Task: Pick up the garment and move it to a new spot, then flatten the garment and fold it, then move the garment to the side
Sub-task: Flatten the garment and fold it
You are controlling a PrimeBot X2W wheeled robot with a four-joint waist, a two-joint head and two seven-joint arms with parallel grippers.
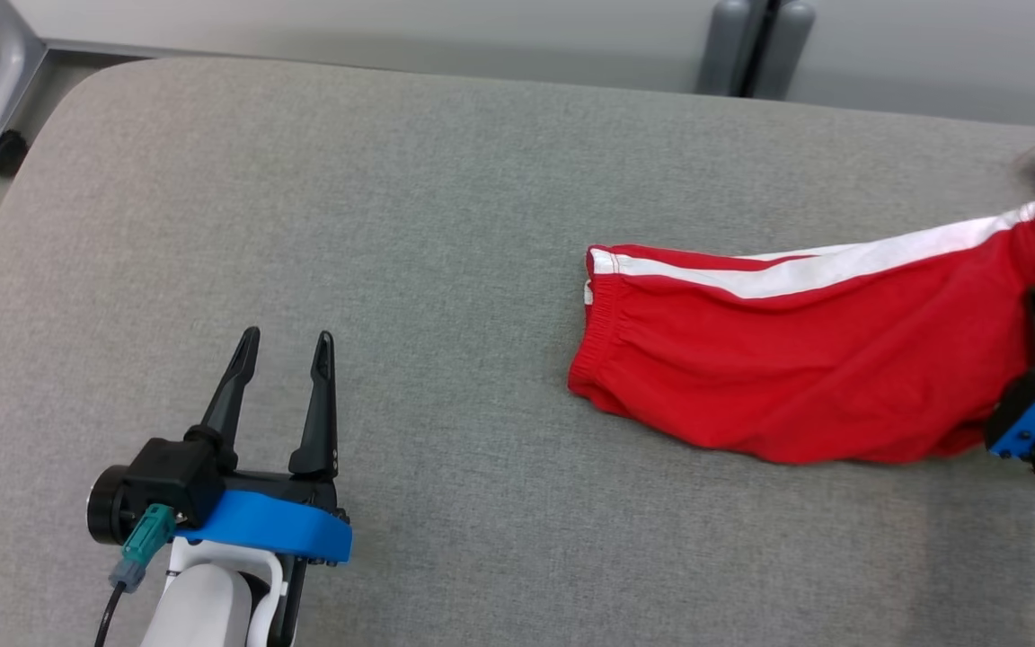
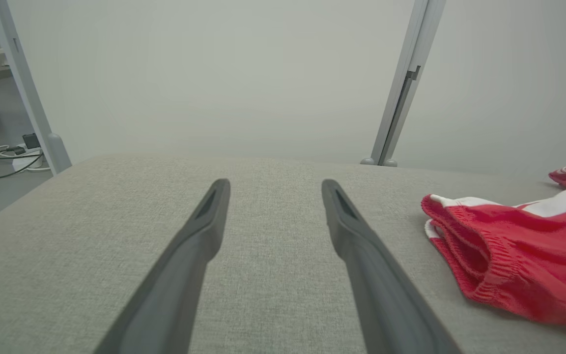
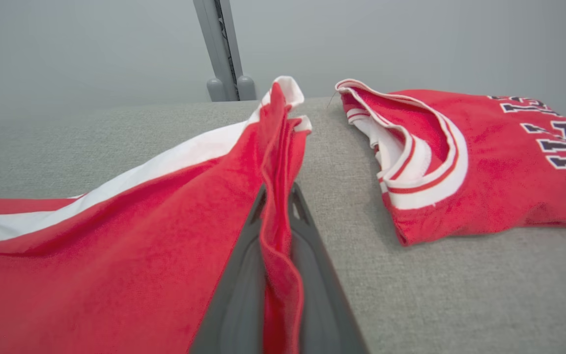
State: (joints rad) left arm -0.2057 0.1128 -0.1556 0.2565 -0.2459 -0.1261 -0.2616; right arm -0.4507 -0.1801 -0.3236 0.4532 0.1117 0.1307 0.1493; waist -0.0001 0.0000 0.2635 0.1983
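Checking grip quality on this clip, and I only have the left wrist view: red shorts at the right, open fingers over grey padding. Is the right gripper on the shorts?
Observer: Yes. The right gripper is shut on a pinched-up fold at the right end of the shorts.
Operator: Is the red scrap behind the shorts part of them?
Observer: No. It is a separate jersey with dark lettering, lying beside them without touching.
Operator: Are the shorts spread out?
Observer: Mostly. In the head view they stretch sideways, waistband at the left, with a white stripe along the far edge.
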